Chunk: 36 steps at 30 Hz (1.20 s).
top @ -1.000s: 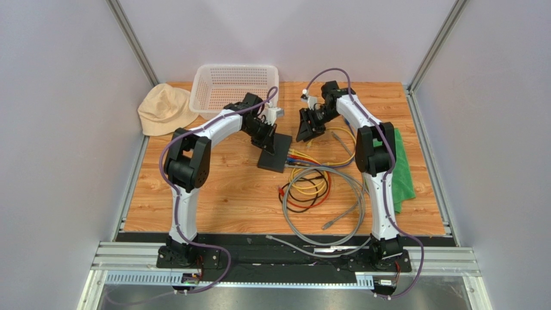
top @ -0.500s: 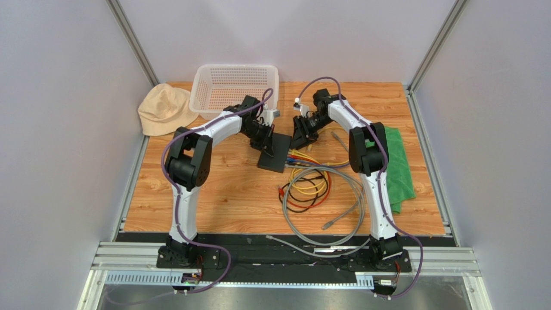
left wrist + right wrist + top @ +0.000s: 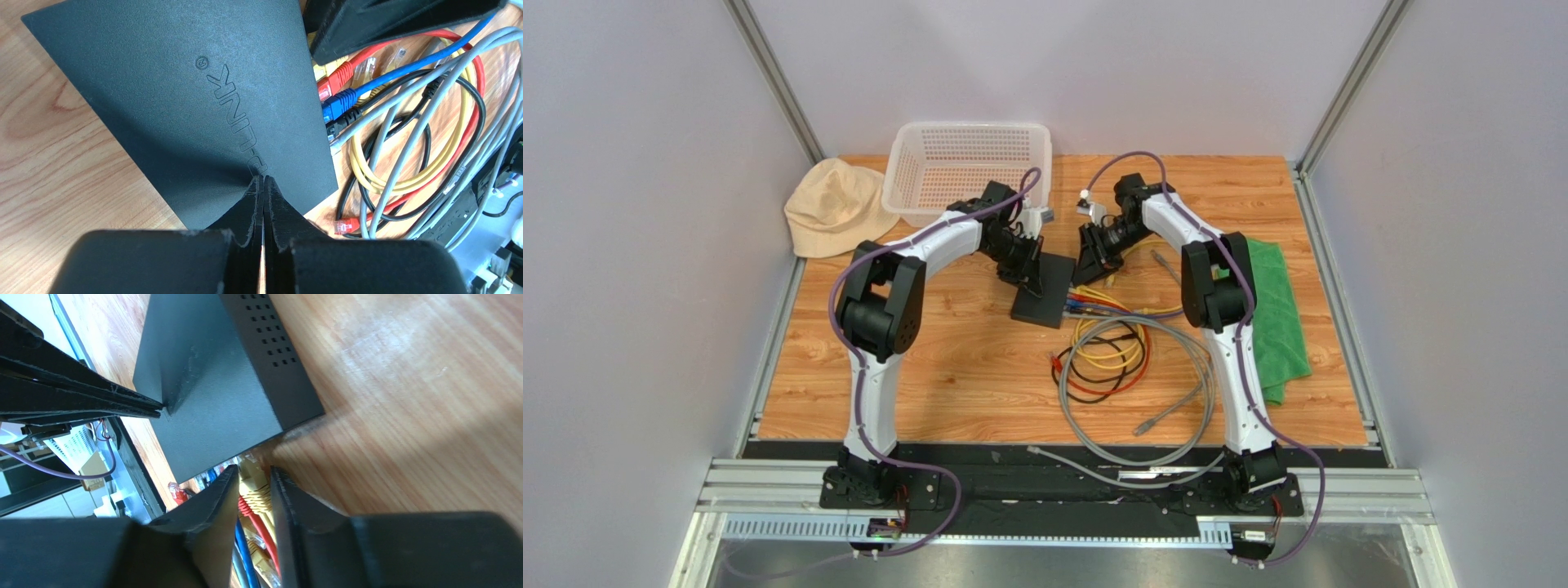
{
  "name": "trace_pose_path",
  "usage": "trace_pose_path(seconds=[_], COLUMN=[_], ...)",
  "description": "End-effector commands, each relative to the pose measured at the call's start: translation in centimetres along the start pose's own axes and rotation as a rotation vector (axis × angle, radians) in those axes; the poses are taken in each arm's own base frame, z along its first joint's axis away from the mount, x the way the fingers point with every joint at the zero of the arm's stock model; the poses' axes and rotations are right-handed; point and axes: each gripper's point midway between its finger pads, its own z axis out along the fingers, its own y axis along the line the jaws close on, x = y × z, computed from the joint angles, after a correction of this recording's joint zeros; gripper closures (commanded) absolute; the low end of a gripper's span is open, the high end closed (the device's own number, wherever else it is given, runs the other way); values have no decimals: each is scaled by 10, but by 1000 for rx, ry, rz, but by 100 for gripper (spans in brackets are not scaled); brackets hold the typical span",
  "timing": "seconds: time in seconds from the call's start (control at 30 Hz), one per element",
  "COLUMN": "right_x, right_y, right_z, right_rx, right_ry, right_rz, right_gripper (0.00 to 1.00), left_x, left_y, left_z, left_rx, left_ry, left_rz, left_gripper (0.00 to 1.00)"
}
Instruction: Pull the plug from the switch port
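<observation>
- The switch lies flat on the table in the middle of the overhead view. Its sockets face right, toward a tangle of cables.
- The left gripper is fully closed and holds nothing. Its joined tips press on the switch's top, low in the left wrist view (a hold-down, by the look of it).
- The right gripper stands narrow, one finger on each side of a yellow plug at the socket edge, bottom centre of the right wrist view. Whether it pinches the plug cannot be told.
- Done, apparently: switch pinned, plug straddled.
- Left: a firm pinch and the pull itself. The yellow plug appears seated, as do the red plug and blue plug.
</observation>
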Motion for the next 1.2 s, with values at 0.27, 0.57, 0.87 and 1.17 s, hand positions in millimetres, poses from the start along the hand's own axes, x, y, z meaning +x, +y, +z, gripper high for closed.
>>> trace_pose_path(seconds=[0.27, 0.57, 0.87, 1.17], right_x=[13, 21, 31, 32], right_y=[-13, -8, -22, -16], right_z=[12, 5, 26, 35], right_rx=[64, 72, -31, -18], right_ry=[51, 73, 106, 112], right_rz=[-21, -17, 62, 104], right_gripper=[92, 59, 63, 56], left_x=[2, 1, 15, 12], left_y=[8, 12, -11, -10], left_z=[3, 7, 9, 10], left_rx=[-33, -39, -14, -32], left_ry=[3, 3, 49, 53], left_rz=[-2, -3, 48, 74], left_gripper=[100, 100, 100, 100])
